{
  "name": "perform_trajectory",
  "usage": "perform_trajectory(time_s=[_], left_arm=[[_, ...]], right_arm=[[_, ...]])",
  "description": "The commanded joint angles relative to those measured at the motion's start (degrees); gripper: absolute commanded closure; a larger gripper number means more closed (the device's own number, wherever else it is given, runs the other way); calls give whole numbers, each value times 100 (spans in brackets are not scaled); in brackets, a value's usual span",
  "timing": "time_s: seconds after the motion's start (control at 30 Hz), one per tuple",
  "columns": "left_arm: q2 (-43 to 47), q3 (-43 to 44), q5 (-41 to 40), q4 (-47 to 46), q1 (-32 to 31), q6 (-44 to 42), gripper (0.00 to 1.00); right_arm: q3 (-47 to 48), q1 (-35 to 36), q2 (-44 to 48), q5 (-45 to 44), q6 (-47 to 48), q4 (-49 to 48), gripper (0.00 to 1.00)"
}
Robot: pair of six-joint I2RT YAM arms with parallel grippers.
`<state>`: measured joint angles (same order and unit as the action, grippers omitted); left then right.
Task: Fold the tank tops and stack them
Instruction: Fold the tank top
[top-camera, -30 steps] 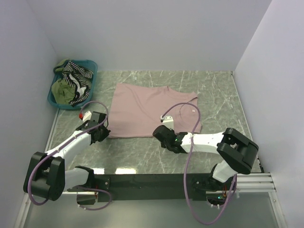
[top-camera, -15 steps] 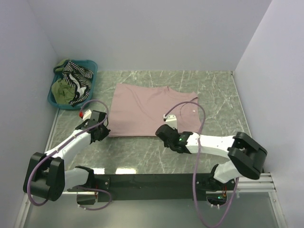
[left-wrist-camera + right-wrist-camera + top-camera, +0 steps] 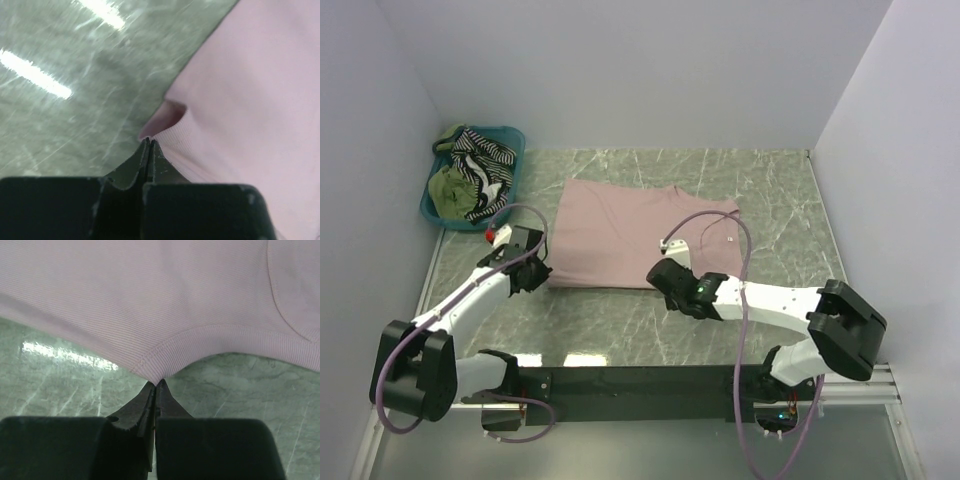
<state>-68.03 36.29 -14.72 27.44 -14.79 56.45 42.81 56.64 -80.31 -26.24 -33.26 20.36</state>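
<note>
The dusty pink tank top (image 3: 635,230) lies spread flat on the marble table (image 3: 770,200). My left gripper (image 3: 545,273) is shut on its near left corner; in the left wrist view the closed tips (image 3: 148,141) pinch the ribbed hem of the pink top (image 3: 240,85), which bulges up beside them. My right gripper (image 3: 657,279) is shut on the near hem further right; in the right wrist view its tips (image 3: 156,384) nip the hem of the pink cloth (image 3: 150,300), drawn into a small peak. An olive green top (image 3: 450,188) and a striped top (image 3: 485,152) lie bunched in the basket.
The teal plastic basket (image 3: 512,134) stands at the far left, against the left wall. White walls close the table on three sides. Purple cables loop off both wrists above the near edge of the cloth.
The right gripper has closed on the pink top's near hem and risen slightly. The left gripper, shut throughout, has shifted slightly away from the base with its corner.
</note>
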Motion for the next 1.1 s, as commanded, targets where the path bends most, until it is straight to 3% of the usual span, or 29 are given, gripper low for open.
perform_trajectory(time_s=[0.0, 0.4, 1.07], left_arm=[[-201, 526, -39, -55, 28, 33, 99], [-1001, 1406, -22, -169, 37, -20, 99], [-2653, 2812, 57, -327, 398, 77, 99]], right_arm=[[473, -109, -133, -136, 327, 170, 100], [1019, -926, -432, 242, 978, 117, 100], [1994, -1665, -1461, 717, 1357, -76, 100]])
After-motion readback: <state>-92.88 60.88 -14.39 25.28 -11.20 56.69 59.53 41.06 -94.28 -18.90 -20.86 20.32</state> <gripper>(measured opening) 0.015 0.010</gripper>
